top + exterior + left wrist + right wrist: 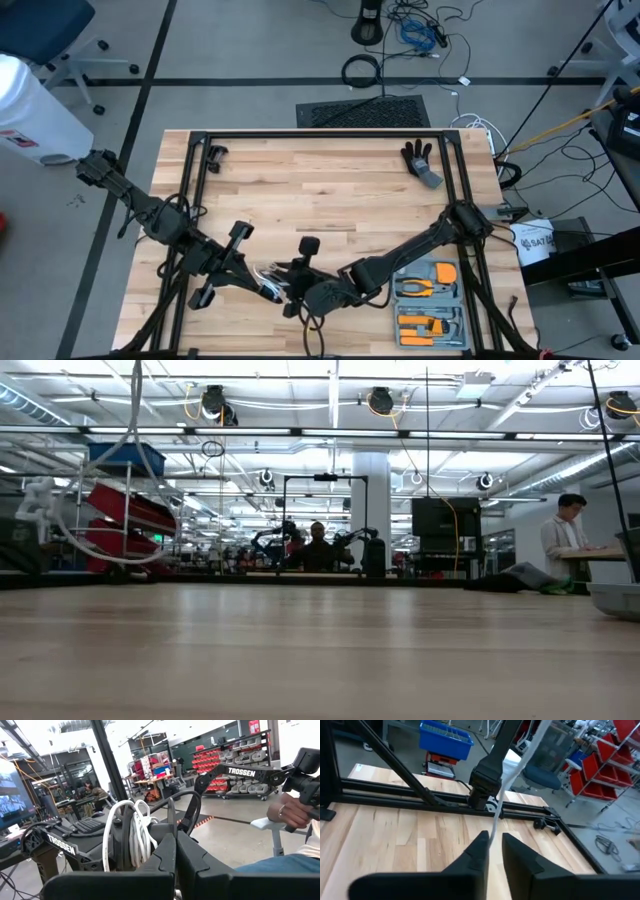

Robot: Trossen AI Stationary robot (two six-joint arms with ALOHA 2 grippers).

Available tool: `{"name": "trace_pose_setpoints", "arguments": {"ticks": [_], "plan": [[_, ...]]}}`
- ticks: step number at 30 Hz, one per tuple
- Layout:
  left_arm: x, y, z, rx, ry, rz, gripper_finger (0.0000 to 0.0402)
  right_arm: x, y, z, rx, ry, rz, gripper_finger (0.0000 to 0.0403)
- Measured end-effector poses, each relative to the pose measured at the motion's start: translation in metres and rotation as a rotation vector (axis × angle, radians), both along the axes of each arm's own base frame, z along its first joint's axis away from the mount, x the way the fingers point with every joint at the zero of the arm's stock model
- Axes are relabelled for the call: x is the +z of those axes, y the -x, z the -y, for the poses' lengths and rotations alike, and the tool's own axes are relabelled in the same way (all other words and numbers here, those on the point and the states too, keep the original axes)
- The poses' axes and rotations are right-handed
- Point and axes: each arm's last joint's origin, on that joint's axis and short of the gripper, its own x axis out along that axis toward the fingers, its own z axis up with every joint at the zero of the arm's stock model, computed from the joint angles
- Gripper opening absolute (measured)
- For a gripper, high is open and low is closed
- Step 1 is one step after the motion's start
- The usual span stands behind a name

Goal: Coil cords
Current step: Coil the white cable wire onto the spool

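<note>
Reel (131, 840), black, partly wound with white cord (141, 836): held off the bench (330, 190) near its front edge, left gripper (175, 851) fingers pressed together on it. Just beside the reel, right gripper (492, 845), fingers pinching the free cord. Step, judged: winding. Next: another taut wrap around the reel.

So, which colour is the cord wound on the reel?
White; the cord on the dark reel shows best in the left wrist view.

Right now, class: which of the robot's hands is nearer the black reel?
Left. The left hand is shut right at the black reel; the right hand pinches the white cord a little away from it.
</note>
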Motion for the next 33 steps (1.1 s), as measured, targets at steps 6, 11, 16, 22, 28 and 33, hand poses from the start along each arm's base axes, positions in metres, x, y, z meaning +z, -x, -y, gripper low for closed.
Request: {"name": "trace_pose_setpoints", "arguments": {"ticks": [6,11,16,22,28,33], "plan": [[0.0000,0.0000,0.0000,0.000,0.000,0.000,0.0002,-0.0007,-0.0009,0.0012,0.005,-0.004,-0.003,0.0043],[0.0000,0.0000,0.0000,0.000,0.000,0.000,0.0002,-0.0009,-0.0008,0.0007,0.005,-0.010,-0.001,0.0096],[0.0000,0.0000,0.0000,0.000,0.000,0.000,0.0002,-0.0009,-0.0013,0.0019,0.002,-0.010,-0.001,0.0131],[0.0000,0.0000,0.0000,-0.001,0.000,0.000,0.0002,0.0008,-0.0047,0.0079,-0.014,-0.021,0.021,0.0114],[0.0000,0.0000,0.0000,-0.001,0.000,0.000,0.0002,0.0007,-0.0035,0.0051,-0.009,-0.010,0.017,0.0025],[0.0004,0.0001,0.0000,-0.001,0.003,0.003,0.0002,-0.0004,-0.0021,0.0027,0.001,-0.005,0.004,0.0005]]}}
